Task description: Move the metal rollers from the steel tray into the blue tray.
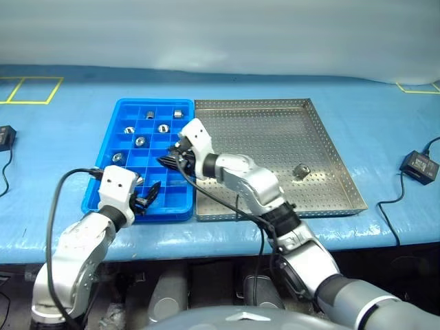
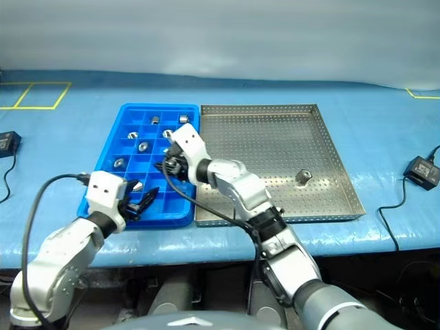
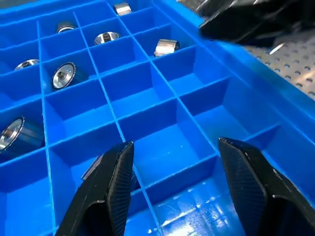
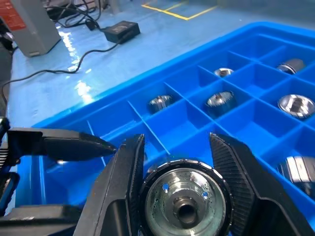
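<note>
1. At the far left of the blue table top [image 1: 62, 179], a small black adapter [image 1: 5, 137] with its cable is seen, beside a square marked in yellow tape [image 1: 31, 90].
2. The left gripper [image 1: 147, 197] is held over the near edge of the blue tray [image 1: 103, 180]; its two black fingers [image 3: 110, 189] are spread apart and nothing is held between them.
3. The blue tray is placed left of the steel tray [image 1: 330, 148], their long sides touching or very nearly so.
4. Several metal rollers are seen in separate compartments of the blue tray: one in the far row [image 1: 150, 115], one near the far right corner [image 1: 177, 114], two in the next row [image 1: 128, 128] and [image 1: 163, 128], one further in [image 1: 140, 141], and one near the left wall [image 1: 117, 157].
5. The right gripper [image 1: 169, 161] is held over the right-hand side of the blue tray, pointing to the left; in the right wrist view its fingers [image 4: 123, 187] are clamped on a roller [image 4: 186, 204], gripped by its sides with the holed face towards the camera.
6. A single roller [image 1: 300, 170] is left on the perforated floor of the steel tray, towards its near right part.
7. At the far right, a second black adapter [image 1: 419, 165] with a cable is seen on the table.
</note>
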